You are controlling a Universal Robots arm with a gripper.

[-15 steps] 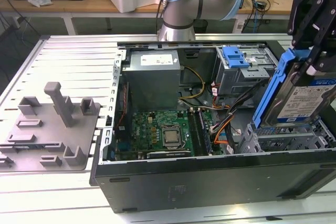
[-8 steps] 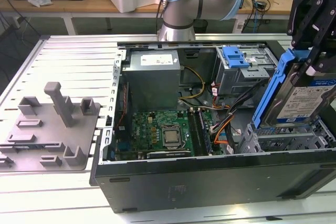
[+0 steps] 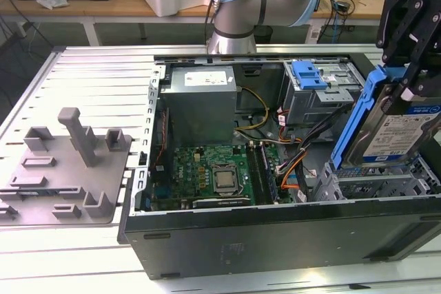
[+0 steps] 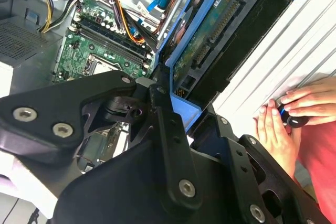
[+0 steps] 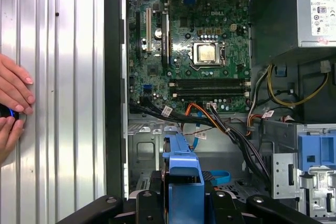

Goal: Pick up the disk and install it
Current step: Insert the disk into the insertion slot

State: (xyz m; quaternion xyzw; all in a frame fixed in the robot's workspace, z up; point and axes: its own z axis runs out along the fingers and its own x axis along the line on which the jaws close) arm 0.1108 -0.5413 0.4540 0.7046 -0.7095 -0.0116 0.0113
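disk (image 3: 394, 135): 1
gripper (image 5: 182, 192): 1
PC case (image 3: 275, 239): 1
mobo (image 3: 207, 170): 1
CPU (image 3: 224, 178): 1
PSU (image 3: 202, 101): 1
cage (image 3: 320, 98): 1
hands (image 5: 13, 85): 2
fixture (image 3: 62, 170): 1

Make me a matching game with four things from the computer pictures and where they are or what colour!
Things:
1 disk
2 motherboard
3 power supply box
4 fixture plate

Clues:
A green, flat inside the case
B outside the computer case, on the exterior view's left
C held up by the gripper
D grey metal box inside the case

Pairs: 1-C, 2-A, 3-D, 4-B
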